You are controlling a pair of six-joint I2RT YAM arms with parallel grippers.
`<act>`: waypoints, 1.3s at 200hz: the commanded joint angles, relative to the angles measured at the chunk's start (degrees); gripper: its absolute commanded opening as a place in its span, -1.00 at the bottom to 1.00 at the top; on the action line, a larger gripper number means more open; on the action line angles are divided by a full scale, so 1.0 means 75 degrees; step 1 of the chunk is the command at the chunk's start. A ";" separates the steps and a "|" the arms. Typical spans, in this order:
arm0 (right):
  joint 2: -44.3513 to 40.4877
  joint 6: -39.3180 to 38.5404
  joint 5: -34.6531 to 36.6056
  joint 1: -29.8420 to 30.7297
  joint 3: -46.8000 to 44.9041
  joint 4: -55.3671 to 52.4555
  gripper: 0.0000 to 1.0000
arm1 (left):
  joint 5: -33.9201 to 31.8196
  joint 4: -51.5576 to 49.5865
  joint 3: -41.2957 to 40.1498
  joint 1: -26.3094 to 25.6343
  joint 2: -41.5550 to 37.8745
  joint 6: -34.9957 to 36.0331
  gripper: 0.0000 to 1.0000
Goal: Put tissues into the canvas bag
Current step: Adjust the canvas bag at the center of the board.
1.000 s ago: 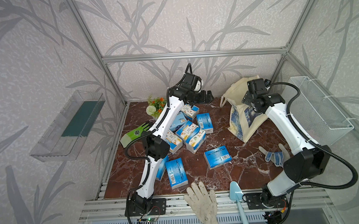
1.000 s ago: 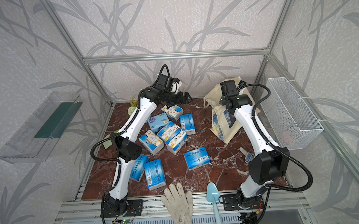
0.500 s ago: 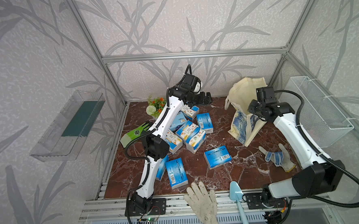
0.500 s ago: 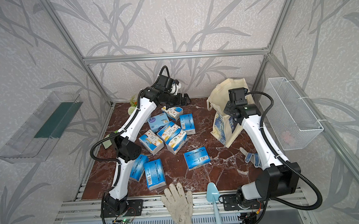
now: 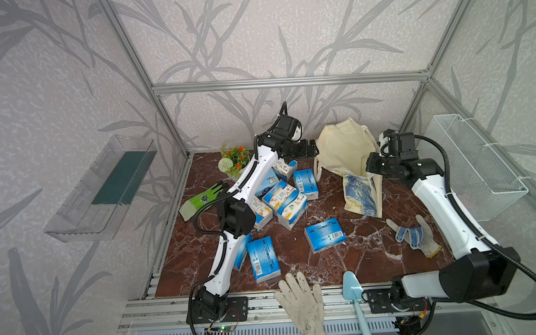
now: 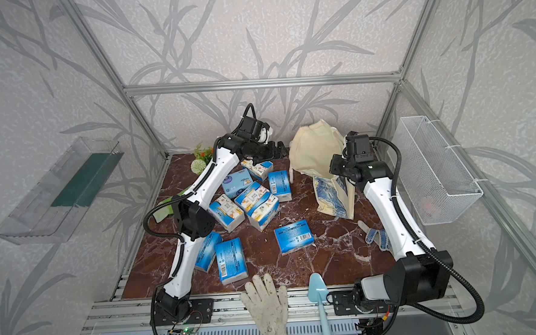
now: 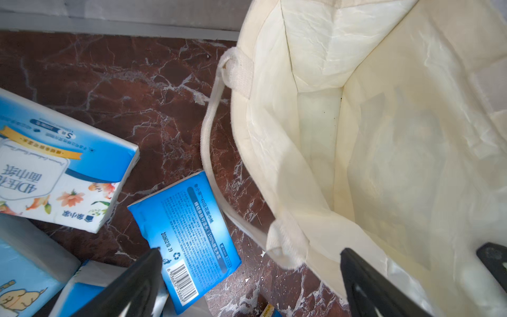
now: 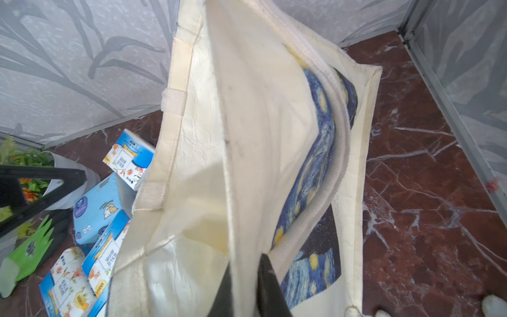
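The right gripper [image 8: 247, 266] clamps the canvas bag [image 8: 247, 123] rim; thin fabric may slip, shutting the mouth. The left gripper [image 7: 251, 249] beside gapes empty

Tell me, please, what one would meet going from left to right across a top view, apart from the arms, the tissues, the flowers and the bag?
clear wall shelf → green glove → white glove → blue trowel → blue-dotted glove → white wire basket
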 commanded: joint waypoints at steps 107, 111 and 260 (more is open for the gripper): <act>-0.0020 -0.0182 -0.1611 -0.0555 -0.0067 0.0879 -0.88 | 0.0922 0.0352 -0.0691 -0.0001 0.0698 -0.1495 0.36; -0.0005 -0.0162 -0.1639 -0.0577 -0.0067 0.0891 -0.88 | 0.0928 0.0368 -0.0729 0.0001 0.0698 -0.1515 0.36; -0.0057 -0.0207 -0.0909 -0.0686 -0.0157 0.0397 0.65 | 0.1889 0.1441 0.0356 -0.0120 0.1279 -0.1516 -1.00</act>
